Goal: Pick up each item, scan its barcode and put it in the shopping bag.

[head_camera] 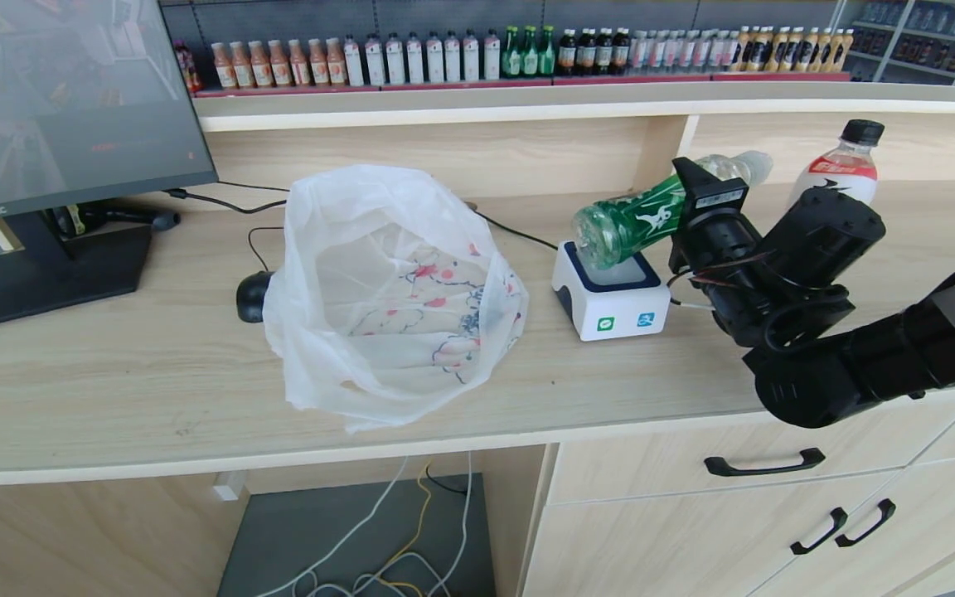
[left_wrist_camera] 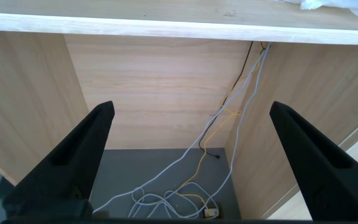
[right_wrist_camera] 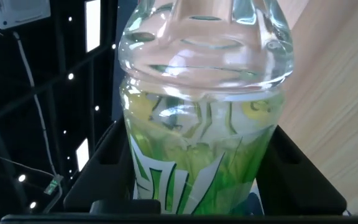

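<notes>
Gripping a green-labelled bottle (head_camera: 631, 220) tilted over the scanner (head_camera: 610, 308), right jaws closed.

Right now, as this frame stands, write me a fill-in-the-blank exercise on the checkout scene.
The right claw is shut on a drink bottle with a ___ label.
The white scanner stands on the shopping bag's ___ side.
The left claw, below the counter, is ___.
The upright red-labelled bottle has a ___ cap.
Missing: green; right; open; black.
</notes>
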Available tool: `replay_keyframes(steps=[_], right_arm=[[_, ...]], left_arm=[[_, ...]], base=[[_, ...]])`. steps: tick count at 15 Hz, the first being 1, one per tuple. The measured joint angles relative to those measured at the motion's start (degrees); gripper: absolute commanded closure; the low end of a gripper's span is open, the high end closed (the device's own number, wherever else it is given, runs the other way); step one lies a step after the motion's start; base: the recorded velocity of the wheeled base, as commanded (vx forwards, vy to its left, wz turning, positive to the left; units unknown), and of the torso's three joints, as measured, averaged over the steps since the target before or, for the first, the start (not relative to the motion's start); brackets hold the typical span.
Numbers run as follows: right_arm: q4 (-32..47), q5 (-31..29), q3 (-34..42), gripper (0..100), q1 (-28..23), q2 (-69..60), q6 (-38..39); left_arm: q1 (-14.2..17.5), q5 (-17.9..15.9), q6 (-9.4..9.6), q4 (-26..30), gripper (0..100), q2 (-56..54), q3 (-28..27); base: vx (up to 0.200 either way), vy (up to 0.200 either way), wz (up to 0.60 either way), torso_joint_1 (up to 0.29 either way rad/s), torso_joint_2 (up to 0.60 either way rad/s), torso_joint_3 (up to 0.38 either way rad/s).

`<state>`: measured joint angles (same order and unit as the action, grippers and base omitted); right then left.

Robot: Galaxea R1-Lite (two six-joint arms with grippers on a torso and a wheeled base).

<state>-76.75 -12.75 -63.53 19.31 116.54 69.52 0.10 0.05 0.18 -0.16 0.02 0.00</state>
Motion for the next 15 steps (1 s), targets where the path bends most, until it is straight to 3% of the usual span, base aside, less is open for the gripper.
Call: replay_keyframes(steps=[8,15], right_arm=[[0.1,0.9,-0.1,100,2.6,-3.8,-5.4],[0.2,4.2,-3.7,100,11.4,-8.7,-21.4]], left_arm=[[0.0,0.0,0.0,0.0,0,0.0,0.0],[0.0,0.0,0.0,0.0,0,0.0,0.0]], base=[[0.0,0.0,0.0,0.0,0.0,0.0],[0.0,0.0,0.0,0.0,0.0,0.0]])
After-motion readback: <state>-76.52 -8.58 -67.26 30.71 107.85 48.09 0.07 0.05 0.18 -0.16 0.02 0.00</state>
